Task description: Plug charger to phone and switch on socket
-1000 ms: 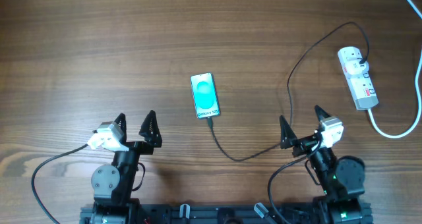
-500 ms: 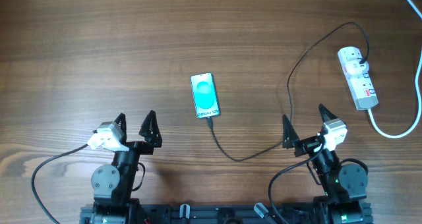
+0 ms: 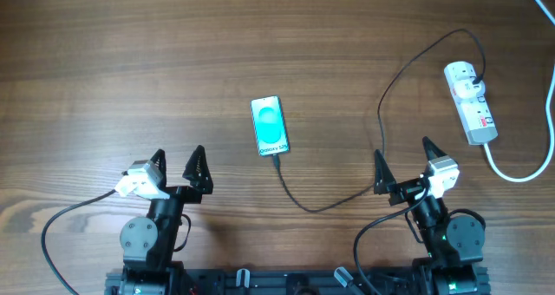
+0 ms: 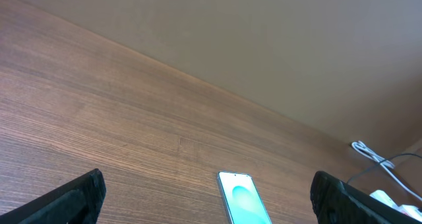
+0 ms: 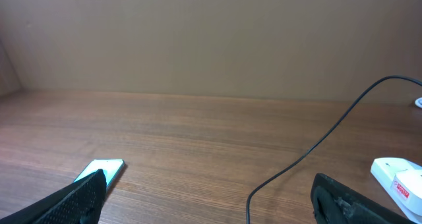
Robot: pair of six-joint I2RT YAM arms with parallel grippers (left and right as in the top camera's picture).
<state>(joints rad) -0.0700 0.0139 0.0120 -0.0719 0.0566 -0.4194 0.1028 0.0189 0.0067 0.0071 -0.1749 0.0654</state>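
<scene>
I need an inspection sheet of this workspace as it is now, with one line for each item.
Surface: wooden table, brown grain.
Job's things: phone lies flat with its screen lit; socket lies at the right; charger runs between them, its tip at the phone's near end, insertion unclear.
Clutter: nothing seen.
Grippers: left gripper and right gripper are open and empty.
Cables: a white cable leaves the socket.
Surroundings: plain beige wall.

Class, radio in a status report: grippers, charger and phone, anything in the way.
Left gripper, right gripper open, empty. Charger meets phone's lower edge; looks plugged. Nothing between right gripper and socket.
</scene>
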